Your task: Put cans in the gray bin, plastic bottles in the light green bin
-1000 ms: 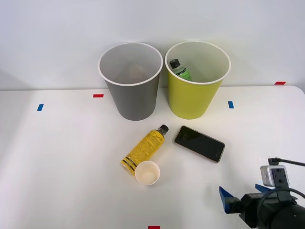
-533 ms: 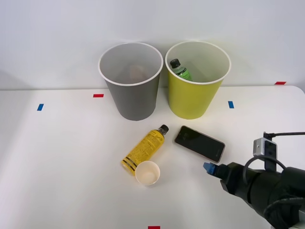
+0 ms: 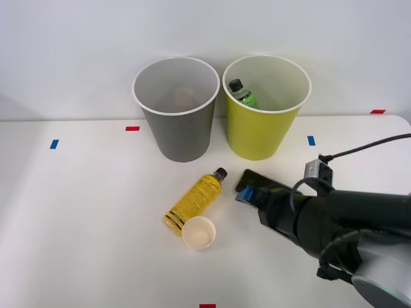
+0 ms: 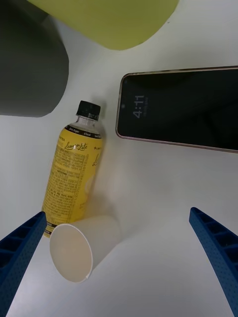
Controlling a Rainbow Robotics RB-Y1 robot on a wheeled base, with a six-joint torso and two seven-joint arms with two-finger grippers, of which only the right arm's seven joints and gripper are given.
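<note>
There are two bins, one gray (image 3: 176, 109) and one green (image 3: 265, 112). There are two bottles, yellow (image 3: 196, 199) and green (image 3: 243, 94), one cup (image 3: 198, 232), and one phone (image 3: 254, 181).

Bottle (image 3: 196, 201) lies on worktop (image 3: 83, 212); cup (image 3: 198, 232) at its 6 o'clock, phone (image 3: 255, 181) at 3, bins (image 3: 176, 109) at 12.

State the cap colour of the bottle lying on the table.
Black, on the yellow bottle; clearest in the right wrist view.

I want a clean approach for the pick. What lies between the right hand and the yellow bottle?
The white paper cup, as the wrist view shows between the open hand and the yellow bottle. The paper cup lies against the bottle's base.
</note>
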